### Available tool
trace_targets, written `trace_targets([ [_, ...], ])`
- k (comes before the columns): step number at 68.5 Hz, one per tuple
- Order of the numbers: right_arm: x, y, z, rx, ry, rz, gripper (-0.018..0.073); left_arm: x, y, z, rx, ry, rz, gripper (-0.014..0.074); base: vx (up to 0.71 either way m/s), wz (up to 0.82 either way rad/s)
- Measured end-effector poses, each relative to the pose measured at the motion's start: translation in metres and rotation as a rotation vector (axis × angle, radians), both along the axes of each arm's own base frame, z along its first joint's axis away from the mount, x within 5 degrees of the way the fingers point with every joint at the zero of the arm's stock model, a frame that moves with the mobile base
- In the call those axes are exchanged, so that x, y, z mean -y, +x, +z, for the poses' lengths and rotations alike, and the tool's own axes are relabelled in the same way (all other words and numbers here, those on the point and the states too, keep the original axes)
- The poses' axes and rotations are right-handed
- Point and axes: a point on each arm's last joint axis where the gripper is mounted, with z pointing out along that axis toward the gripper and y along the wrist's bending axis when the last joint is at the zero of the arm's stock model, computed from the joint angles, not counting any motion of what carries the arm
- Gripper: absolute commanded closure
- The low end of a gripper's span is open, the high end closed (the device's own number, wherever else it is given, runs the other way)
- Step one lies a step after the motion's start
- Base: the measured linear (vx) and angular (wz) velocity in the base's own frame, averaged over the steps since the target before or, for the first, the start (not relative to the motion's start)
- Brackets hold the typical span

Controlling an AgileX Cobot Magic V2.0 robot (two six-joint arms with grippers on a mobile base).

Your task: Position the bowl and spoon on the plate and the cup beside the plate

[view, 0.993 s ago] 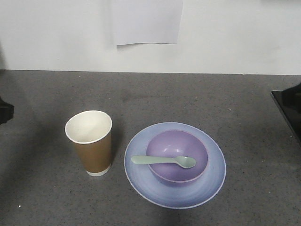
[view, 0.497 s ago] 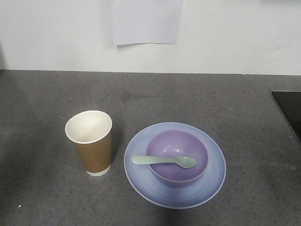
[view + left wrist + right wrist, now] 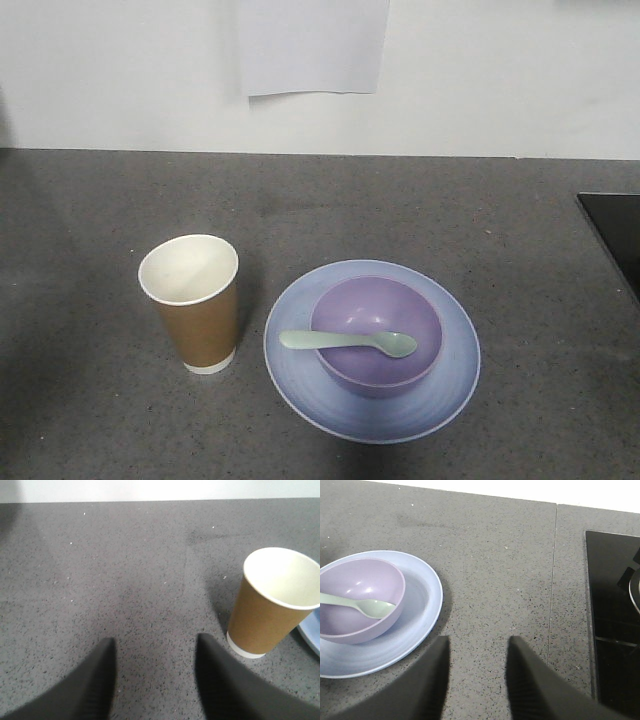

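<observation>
The lavender bowl [image 3: 376, 334] sits in the middle of the pale blue plate [image 3: 300, 375]. Across the bowl lies the mint-green spoon [image 3: 348, 343], handle pointing left. The brown paper cup [image 3: 192, 303] stands upright just left of the plate. In the left wrist view my left gripper [image 3: 155, 645] is open over bare counter, with the cup [image 3: 272, 602] to its right. My right gripper [image 3: 477, 642] is open too, over bare counter right of the plate [image 3: 425, 600], with the bowl [image 3: 357, 600] and spoon [image 3: 362, 605] to its left. Neither gripper shows in the front view.
A grey speckled counter [image 3: 400, 210] runs back to a white wall with a sheet of paper [image 3: 312, 45] on it. A black cooktop [image 3: 615, 235] lies at the right edge, seen close in the right wrist view as a black cooktop [image 3: 612, 615].
Two seconds ago dark arm parts showed at the left and right edges of the front view. They have drawn out of that view. The cup, plate, bowl and spoon have not moved.
</observation>
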Motion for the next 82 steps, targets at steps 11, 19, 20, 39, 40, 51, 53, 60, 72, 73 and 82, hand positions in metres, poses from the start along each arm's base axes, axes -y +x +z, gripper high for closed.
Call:
trace_targets([
  [11,0.0,0.0001,0.0002,0.003,0.0,0.0,0.0571,0.0003,0.0005,0.001,0.012,-0.003,-0.003,0.0605,0.0,0.0],
  [19,-0.0001,0.0002,0.0003,0.004,0.0,0.0,0.057,0.0003,0.0005,0.001,0.012,-0.003,-0.003,0.0604,0.0,0.0],
  [20,-0.0001,0.0002,0.0003,0.004,0.0,0.0,0.057,0.0003,0.0005,0.001,0.012,-0.003,-0.003,0.0604,0.0,0.0],
  [39,-0.0001,0.0002,0.0003,0.004,0.002,-0.001,0.057,0.0003,0.0005,0.001,0.012,-0.003,-0.003,0.0604,0.0,0.0],
  [40,-0.0001,0.0002,0.0003,0.004,0.002,0.0,0.057,0.0003,0.0005,0.001,0.012,-0.003,-0.003,0.0604,0.0,0.0],
  [51,0.0,0.0001,0.0002,0.002,0.003,-0.002,0.057,0.0003,0.0005,0.001,0.012,-0.003,-0.003,0.0604,0.0,0.0],
  [53,0.0,0.0001,0.0002,0.002,0.003,-0.002,0.057,0.0003,0.0005,0.001,0.012,-0.003,-0.003,0.0604,0.0,0.0],
  [60,0.0,0.0001,0.0002,0.002,0.004,-0.002,0.057,0.0003,0.0005,0.001,0.012,-0.003,-0.003,0.0604,0.0,0.0],
  [72,0.0,0.0001,0.0002,0.002,0.004,-0.002,0.057,0.0003,0.0005,0.001,0.012,-0.003,-0.003,0.0604,0.0,0.0],
  [73,0.0,0.0001,0.0002,0.002,0.004,-0.002,0.057,0.0003,0.0005,0.001,0.012,-0.003,-0.003,0.0604,0.0,0.0],
  [82,0.0,0.0001,0.0002,0.002,0.004,-0.002,0.057,0.0003,0.0005,0.001,0.012,-0.003,-0.003,0.0604,0.0,0.0],
])
